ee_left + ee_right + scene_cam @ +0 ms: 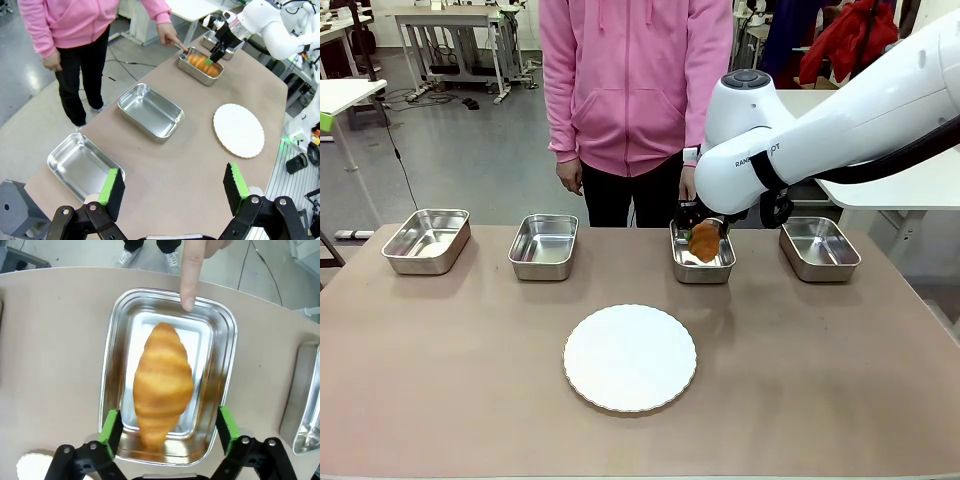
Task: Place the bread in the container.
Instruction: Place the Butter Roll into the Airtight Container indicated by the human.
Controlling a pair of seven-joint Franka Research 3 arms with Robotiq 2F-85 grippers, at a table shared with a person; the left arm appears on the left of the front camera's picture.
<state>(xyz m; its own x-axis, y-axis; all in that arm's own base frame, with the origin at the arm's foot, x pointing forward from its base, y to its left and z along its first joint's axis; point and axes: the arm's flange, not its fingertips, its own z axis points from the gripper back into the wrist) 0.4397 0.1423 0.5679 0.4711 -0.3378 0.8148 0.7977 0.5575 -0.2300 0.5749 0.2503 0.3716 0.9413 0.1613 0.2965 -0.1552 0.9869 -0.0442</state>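
You see the bread [162, 385] lying inside the container [114, 335], with the right gripper [169, 427] above it, fingers spread wide and released. A person's hand [192, 270] touches the container's far rim. The left gripper [172, 190] fingers are also spread.

Open tabletop [840, 380] surrounds the white plate [630, 358] on every side, and clear lanes run between the four steel pans along the far edge. At the third pan from the left, the container [702, 262], the way in is crowded: the bread [162, 382] fills its middle, a person's finger [191, 277] touches its far rim, and the right gripper [169, 426] straddles its near end, pads apart.
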